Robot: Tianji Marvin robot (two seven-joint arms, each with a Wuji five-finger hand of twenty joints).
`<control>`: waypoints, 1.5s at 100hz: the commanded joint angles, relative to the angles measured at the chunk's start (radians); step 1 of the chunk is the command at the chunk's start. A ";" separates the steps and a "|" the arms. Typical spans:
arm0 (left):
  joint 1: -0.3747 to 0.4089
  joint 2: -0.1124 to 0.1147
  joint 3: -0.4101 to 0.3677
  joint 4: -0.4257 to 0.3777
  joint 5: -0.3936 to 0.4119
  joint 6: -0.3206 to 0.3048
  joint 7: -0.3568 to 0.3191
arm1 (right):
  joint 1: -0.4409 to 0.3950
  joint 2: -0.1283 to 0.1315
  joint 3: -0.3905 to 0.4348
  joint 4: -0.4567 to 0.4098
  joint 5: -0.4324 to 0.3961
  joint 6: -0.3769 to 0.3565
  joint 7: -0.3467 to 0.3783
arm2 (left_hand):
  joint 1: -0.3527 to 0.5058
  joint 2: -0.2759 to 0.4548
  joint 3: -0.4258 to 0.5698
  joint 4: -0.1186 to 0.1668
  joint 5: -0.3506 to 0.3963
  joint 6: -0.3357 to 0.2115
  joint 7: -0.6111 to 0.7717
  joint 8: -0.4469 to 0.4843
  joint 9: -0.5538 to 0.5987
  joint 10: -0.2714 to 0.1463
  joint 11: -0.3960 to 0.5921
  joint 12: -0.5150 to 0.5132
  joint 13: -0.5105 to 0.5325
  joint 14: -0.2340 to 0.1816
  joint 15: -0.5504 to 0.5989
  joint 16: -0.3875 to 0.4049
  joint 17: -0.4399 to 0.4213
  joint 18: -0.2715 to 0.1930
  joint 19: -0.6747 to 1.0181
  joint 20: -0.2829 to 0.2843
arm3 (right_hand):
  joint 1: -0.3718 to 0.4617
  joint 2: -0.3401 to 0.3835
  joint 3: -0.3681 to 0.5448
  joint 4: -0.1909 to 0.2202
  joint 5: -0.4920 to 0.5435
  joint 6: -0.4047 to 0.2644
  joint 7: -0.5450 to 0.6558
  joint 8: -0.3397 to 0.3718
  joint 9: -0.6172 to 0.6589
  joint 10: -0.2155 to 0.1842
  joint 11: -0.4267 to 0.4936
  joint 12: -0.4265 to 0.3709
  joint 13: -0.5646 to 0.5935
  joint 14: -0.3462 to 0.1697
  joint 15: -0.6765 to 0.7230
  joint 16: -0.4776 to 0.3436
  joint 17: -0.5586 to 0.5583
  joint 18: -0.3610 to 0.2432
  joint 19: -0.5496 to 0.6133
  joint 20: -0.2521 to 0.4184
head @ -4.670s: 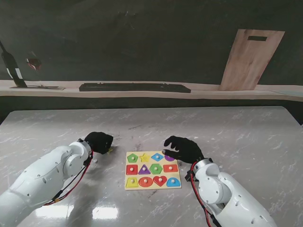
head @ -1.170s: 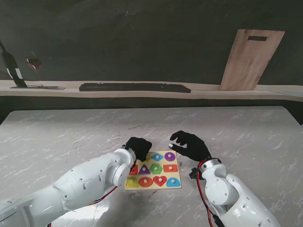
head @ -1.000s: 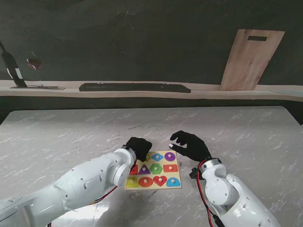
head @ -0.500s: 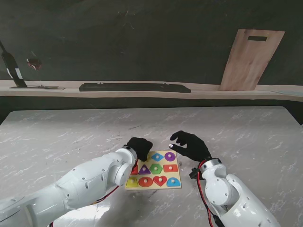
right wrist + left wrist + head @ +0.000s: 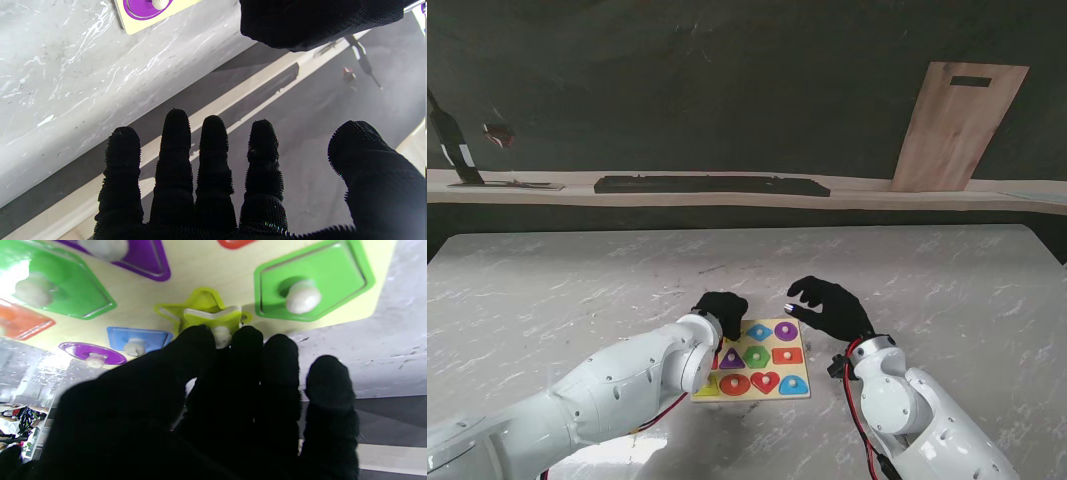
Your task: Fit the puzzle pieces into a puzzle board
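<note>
The puzzle board lies on the marble table in front of me, with coloured knobbed pieces in its slots. My left hand is over the board's far left part. In the left wrist view its fingertips pinch the white knob of the yellow star piece, which sits tilted over its star-shaped recess on the board. Beside it lies the green pentagon. My right hand hovers open past the board's far right corner, fingers spread, holding nothing. The purple circle lies in its corner slot.
A blue diamond, a green hexagon and a purple triangle sit in slots around the star. A long dark bar and a leaning wooden board stand on the ledge beyond the table's far edge.
Since the oldest frame my left hand has carried the star from the table on the left onto the board, and my right hand has lifted off the purple circle. Over the last second, barely any motion.
</note>
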 commanded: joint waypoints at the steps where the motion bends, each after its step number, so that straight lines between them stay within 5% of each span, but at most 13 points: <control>1: 0.009 -0.001 -0.002 -0.009 -0.013 0.006 -0.011 | -0.008 -0.006 0.000 -0.007 -0.005 -0.002 -0.004 | 0.033 -0.013 -0.015 0.018 0.040 0.009 -0.022 -0.034 0.023 0.080 -0.003 -0.014 0.044 0.000 -0.016 -0.019 0.014 0.099 -0.008 -0.022 | 0.000 0.022 -0.007 0.040 0.013 -0.010 0.013 0.008 0.024 -0.005 0.012 0.007 0.019 -0.002 0.014 0.009 -0.011 0.005 0.016 0.009; 102: 0.057 -0.054 -0.055 0.002 -0.089 0.142 0.065 | -0.009 -0.007 0.003 -0.007 -0.007 0.001 -0.010 | 0.060 0.003 0.009 0.008 0.022 0.053 -0.014 -0.019 0.022 0.110 0.028 -0.018 0.055 0.024 0.012 -0.039 0.034 0.141 -0.002 -0.046 | 0.000 0.023 -0.008 0.040 0.013 -0.010 0.015 0.009 0.024 -0.005 0.012 0.007 0.019 -0.003 0.014 0.009 -0.011 0.006 0.016 0.009; 150: 0.063 -0.039 -0.062 -0.025 -0.064 0.147 0.067 | -0.009 -0.006 0.003 -0.005 -0.005 -0.003 -0.006 | 0.073 0.017 -0.006 0.010 0.011 0.057 -0.024 -0.001 0.011 0.117 0.041 -0.016 0.040 0.035 0.030 -0.039 0.011 0.145 0.011 -0.029 | 0.000 0.023 -0.008 0.040 0.015 -0.009 0.014 0.008 0.024 -0.005 0.012 0.007 0.018 -0.002 0.014 0.009 -0.010 0.005 0.017 0.010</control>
